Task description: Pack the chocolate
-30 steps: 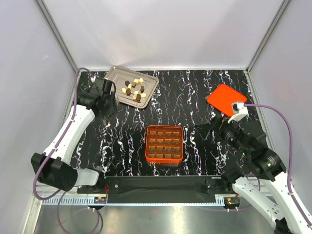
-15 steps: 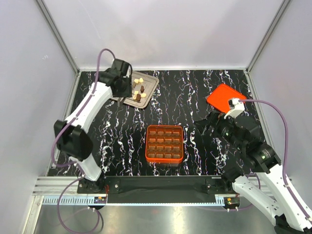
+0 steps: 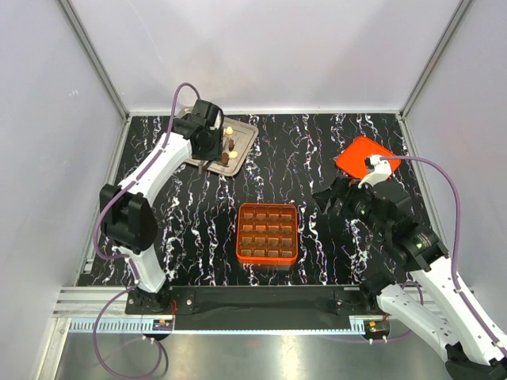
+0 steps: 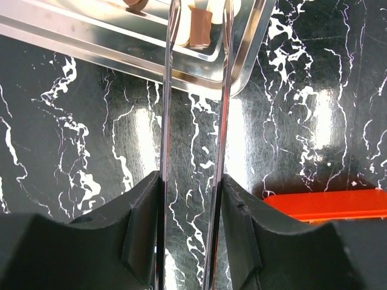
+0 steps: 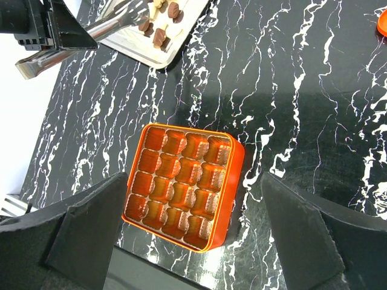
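Black marbled tabletop (image 3: pixel 317 142) carries the chocolate (image 5: pixel 159 36), likely light, slick, brittle bits, on a tray (image 4: pixel 121 57) beyond-left of the box (image 5: pixel 231 187), where the left gripper (image 4: pixel 190 181) clamps tongs (image 4: pixel 168 90) astride one brown piece (image 4: pixel 199 27), best pinched gently by its sides; the right gripper (image 5: pixel 195 176) gapes to the right of the box.

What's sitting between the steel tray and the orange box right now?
Only bare marbled tabletop separates tray and orange box; right wrist view shows it.
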